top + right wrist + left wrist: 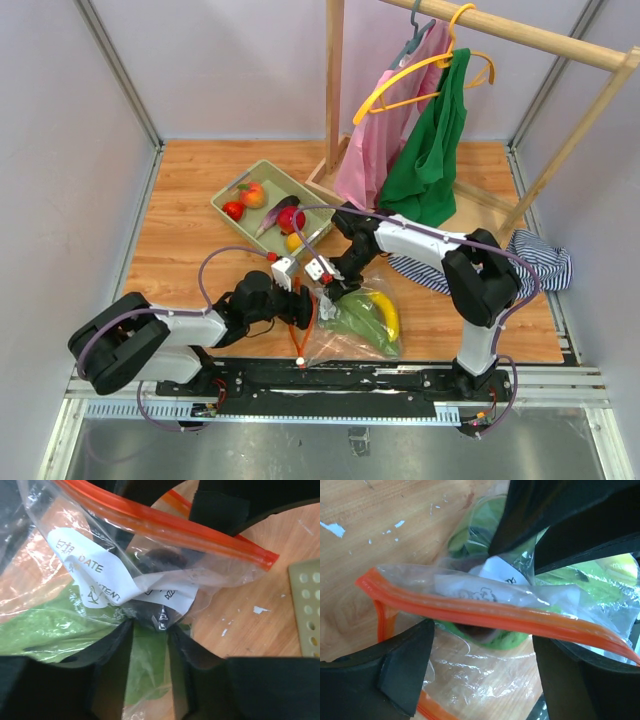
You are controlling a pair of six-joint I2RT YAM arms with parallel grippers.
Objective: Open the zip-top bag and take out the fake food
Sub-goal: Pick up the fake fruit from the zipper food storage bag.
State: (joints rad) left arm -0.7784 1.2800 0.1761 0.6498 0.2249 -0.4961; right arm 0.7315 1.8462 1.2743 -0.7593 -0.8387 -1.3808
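On the left, the left arm lies low over the wooden counter (180, 200). The left fingers (395, 675) stand wide apart, and the orange zip strip (470, 612) of the zip-top bag (350, 340) runs across the gap between them. I cannot tell if they touch the strip.

Behind them is the pale green basket (240, 180), which holds some of the fake food: a peach (252, 194), a small red fruit (233, 210), a purple eggplant (272, 214) and a bigger red fruit (291, 218).

The bag lies flat at the near edge of the counter, between the 2 arms. A yellow banana (386, 312) and a green piece (355, 318) are inside it. The right fingers (115, 655) are close together and are still closing, not yet pinching the clear plastic just beside the white label (100, 580).

On the right stands a wooden rack (335, 90) with a pink garment (375, 150) and a green garment (435, 150) hanging on it. A striped cloth (545, 255) lies on the counter at the far right.
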